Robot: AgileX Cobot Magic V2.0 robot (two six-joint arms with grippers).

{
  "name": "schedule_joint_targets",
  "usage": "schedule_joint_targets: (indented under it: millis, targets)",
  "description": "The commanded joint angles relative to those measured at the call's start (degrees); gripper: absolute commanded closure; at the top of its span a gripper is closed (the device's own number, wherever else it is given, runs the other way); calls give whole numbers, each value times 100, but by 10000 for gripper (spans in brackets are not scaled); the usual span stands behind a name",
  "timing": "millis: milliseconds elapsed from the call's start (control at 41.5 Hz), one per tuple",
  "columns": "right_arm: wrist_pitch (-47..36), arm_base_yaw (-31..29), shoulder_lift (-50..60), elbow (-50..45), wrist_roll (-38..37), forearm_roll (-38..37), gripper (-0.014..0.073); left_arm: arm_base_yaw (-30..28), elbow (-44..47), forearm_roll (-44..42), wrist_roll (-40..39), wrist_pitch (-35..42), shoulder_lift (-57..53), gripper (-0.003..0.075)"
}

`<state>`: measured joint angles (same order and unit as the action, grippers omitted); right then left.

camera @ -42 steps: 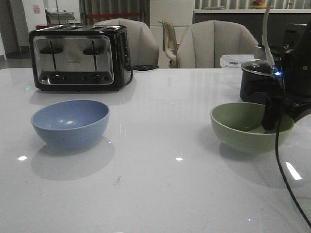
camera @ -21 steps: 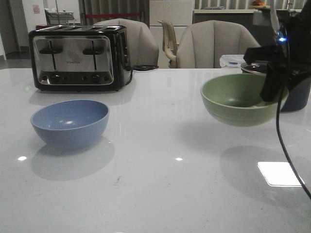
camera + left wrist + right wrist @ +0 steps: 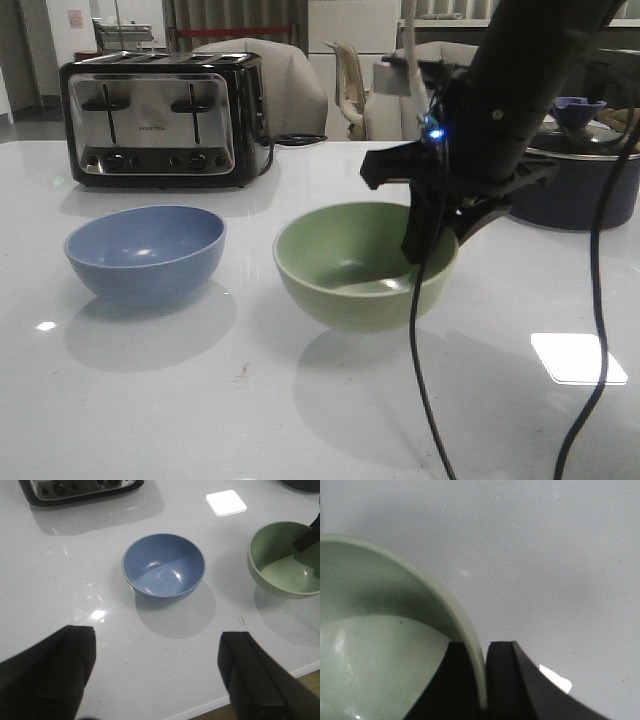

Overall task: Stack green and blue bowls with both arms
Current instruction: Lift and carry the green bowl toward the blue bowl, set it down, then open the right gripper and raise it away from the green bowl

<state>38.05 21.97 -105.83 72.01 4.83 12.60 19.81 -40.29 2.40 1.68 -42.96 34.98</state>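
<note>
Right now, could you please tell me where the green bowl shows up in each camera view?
Front view: green bowl mid-frame, held off the table, right of the blue bowl.
Left wrist view: at the right edge, beside the blue bowl.
Right wrist view: fills the left side, rim pinched between the right fingers.
Shared landmark: the green bowl's pinched rim.

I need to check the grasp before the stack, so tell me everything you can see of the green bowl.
The pale sage green round matte bowl is plain, empty and looks like smooth plastic or ceramic. It is held off the white table, casting a shadow below, roughly upright. The right arm's black claw pinches its rim, one finger inside, one outside. It hangs right of the dusty blue round bowl, not touching it.
</note>
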Motion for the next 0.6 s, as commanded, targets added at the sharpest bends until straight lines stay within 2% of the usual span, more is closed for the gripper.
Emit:
schedule_joint_targets:
  millis: [0,144,217,385,578]
  targets:
    - [-289,-6,88,160,63,91,512,44,-164,55,4,397,42,170]
    - [-303,-6,69,160,63,91,267,44,-164,55,4,397,42,170]
    - [-355,-6,151,165,63,76,188,44,-164,55,4,397,42,170]
    - [-313,-6,682,164,63,-8,173,44,-164,66,4,397,42,170]
    - [-195,76,1837,-168,296,-202,173,44,-164,66,4,397,42,170]
